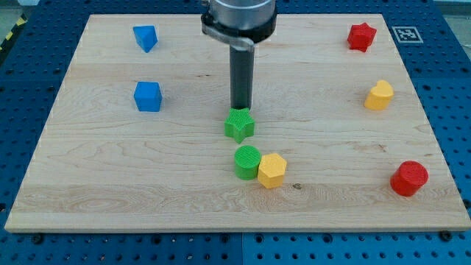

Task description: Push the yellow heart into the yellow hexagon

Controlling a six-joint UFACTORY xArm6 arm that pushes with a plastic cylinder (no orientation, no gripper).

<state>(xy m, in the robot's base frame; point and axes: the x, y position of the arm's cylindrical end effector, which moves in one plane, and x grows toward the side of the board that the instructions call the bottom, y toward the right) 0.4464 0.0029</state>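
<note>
The yellow heart (380,96) lies near the view's right edge of the wooden board (110,169). The yellow hexagon (271,171) sits below the board's centre, touching the green cylinder (247,161) on its left. My tip (241,109) is at the board's centre, right at the top edge of the green star (240,125), which lies just above the green cylinder. The tip is far to the left of the yellow heart.
A red star (361,36) is at the view's top right and a red cylinder (409,178) at the lower right. Two blue blocks are on the left: one (146,37) near the top, a blue cube (148,96) below it.
</note>
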